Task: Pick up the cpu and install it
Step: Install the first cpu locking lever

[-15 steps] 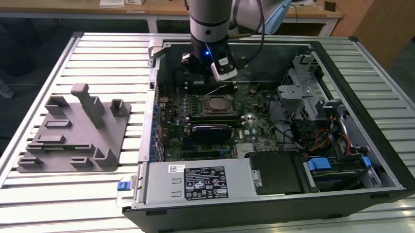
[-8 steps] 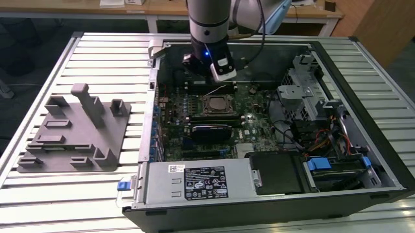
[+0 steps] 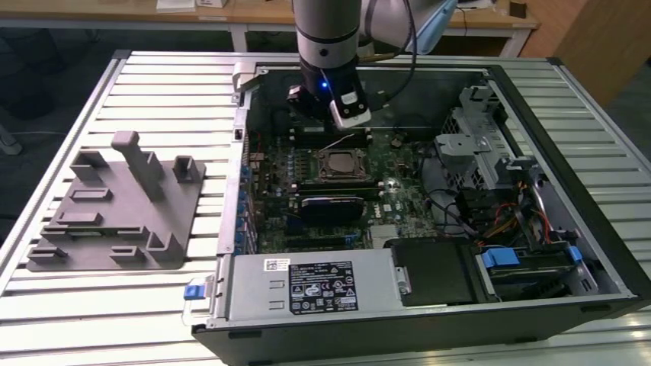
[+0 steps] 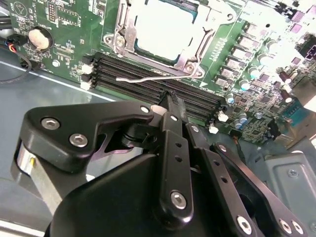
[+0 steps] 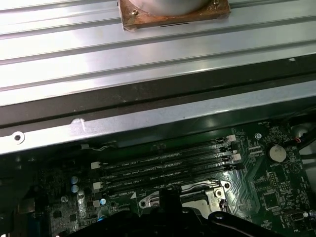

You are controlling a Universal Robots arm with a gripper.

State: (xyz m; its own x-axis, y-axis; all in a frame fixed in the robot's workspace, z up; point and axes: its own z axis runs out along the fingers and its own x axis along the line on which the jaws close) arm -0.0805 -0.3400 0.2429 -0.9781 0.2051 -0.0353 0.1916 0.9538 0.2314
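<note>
The cpu [image 3: 339, 164], a silvery square chip, lies flat inside the motherboard socket [image 3: 317, 174] in the open computer case. In the second wrist view the cpu [image 4: 162, 24] shows bright inside the socket's metal frame [image 4: 118, 37], and the thin socket lever [image 4: 143, 77] sticks out over the memory slots. My gripper [image 3: 338, 126] hangs over the memory slots just behind the socket. Its black fingers [image 4: 173, 111] are pressed together with nothing between them. In the first wrist view the gripper [image 5: 170, 197] sits just short of the socket's edge [image 5: 210, 193].
A grey plastic holder block [image 3: 112, 202] with upright posts stands on the slatted table at the exterior view's left. Inside the case [image 3: 236, 114] are memory slots [image 4: 148, 84], a power supply [image 3: 305, 286], drive bays [image 3: 489, 160] and loose cables [image 3: 508, 221].
</note>
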